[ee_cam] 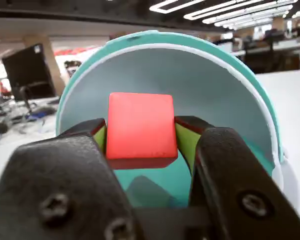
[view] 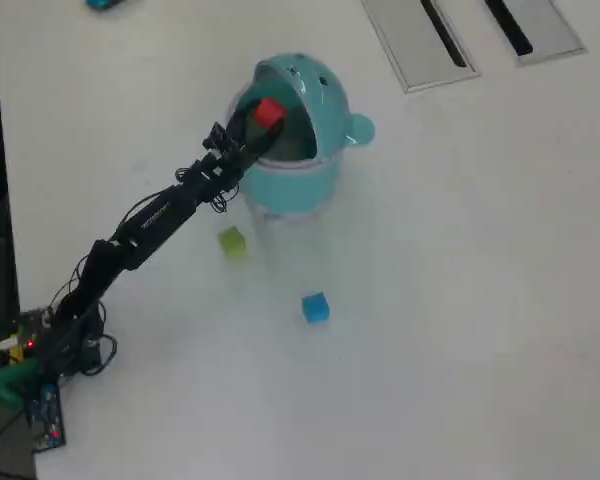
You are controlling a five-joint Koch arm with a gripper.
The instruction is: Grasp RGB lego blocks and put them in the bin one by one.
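My gripper [ee_cam: 140, 132] is shut on the red block [ee_cam: 140, 127], its two green-padded jaws pressing the cube's left and right sides. The cube hangs in the mouth of the teal bin [ee_cam: 250, 80], just under the domed hood and above the teal inside. From overhead the red block [view: 268, 112] and gripper [view: 264, 116] sit at the opening of the bin [view: 325, 95]. The yellow-green block [view: 232, 241] lies on the table below the bin in that view. The blue block [view: 315, 308] lies further down and to the right.
Two flat grey panels with black slots [view: 420, 40] lie at the top right of the overhead view. A small blue thing [view: 102, 4] shows at the top left edge. The arm's base and wiring [view: 35, 370] sit at the bottom left.
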